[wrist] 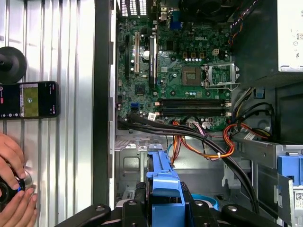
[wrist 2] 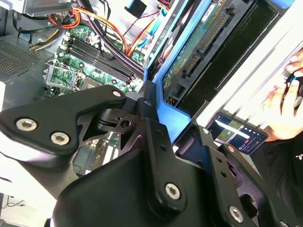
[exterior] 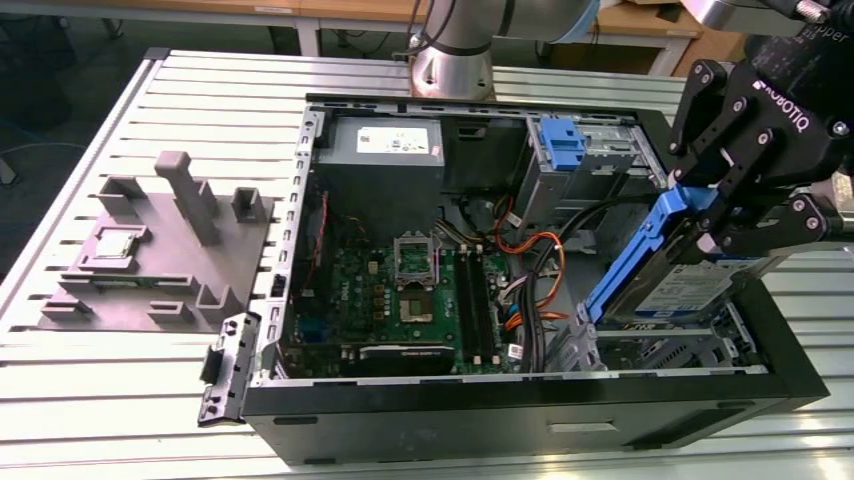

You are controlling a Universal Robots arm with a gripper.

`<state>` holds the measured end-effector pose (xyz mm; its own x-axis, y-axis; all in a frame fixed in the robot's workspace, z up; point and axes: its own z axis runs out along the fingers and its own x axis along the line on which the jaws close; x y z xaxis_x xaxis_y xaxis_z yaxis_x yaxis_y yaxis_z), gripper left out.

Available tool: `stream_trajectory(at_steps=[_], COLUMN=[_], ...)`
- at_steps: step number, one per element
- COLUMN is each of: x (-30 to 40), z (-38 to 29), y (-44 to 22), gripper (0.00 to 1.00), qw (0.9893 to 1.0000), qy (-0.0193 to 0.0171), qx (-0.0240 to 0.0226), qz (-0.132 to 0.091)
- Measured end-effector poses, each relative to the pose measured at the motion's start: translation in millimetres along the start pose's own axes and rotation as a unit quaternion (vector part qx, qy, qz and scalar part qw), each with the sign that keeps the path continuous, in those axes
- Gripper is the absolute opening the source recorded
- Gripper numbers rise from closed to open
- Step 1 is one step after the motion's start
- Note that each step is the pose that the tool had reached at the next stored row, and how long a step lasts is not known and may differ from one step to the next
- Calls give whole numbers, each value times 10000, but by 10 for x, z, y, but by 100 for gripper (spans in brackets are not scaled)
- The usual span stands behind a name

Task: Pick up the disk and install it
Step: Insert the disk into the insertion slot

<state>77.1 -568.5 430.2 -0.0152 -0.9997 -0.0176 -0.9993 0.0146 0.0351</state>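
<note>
An open computer case (exterior: 534, 405) lay on the slatted bench (exterior: 107, 400), green motherboard (exterior: 387, 300) exposed; a grey fixture (exterior: 160, 250) sat beside it.

The pincer (exterior: 750, 222) grips the tilted disk (exterior: 681, 288) over the open computer case (exterior: 507, 412), at the exterior view's right. The computer case lies on the slatted counter (exterior: 120, 400).

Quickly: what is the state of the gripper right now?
Gripper: closed on the disk, holding it tilted over the open computer case.
</note>
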Motion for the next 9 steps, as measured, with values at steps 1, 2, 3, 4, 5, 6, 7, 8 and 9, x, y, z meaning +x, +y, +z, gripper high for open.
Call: stream_trajectory(at_steps=[1,2,3,4,5,6,7,8,9], x=[0,0,0,1,4,10,16,22,28], z=[0,0,3,11,29,47,65,82,100], y=[0,0,0,-1,-1,-2,-2,-2,-3], gripper=[38,44,44,44,50,50,50,50,50], qw=[10000,10000,10000,10000,10000,10000,10000,10000,10000], qy=[0,0,-1,-1,-2,-1,-2,-1,-1], qx=[0,0,0,2,2,3,3,3,2], qz=[0,0,0,0,0,0,0,1,0])
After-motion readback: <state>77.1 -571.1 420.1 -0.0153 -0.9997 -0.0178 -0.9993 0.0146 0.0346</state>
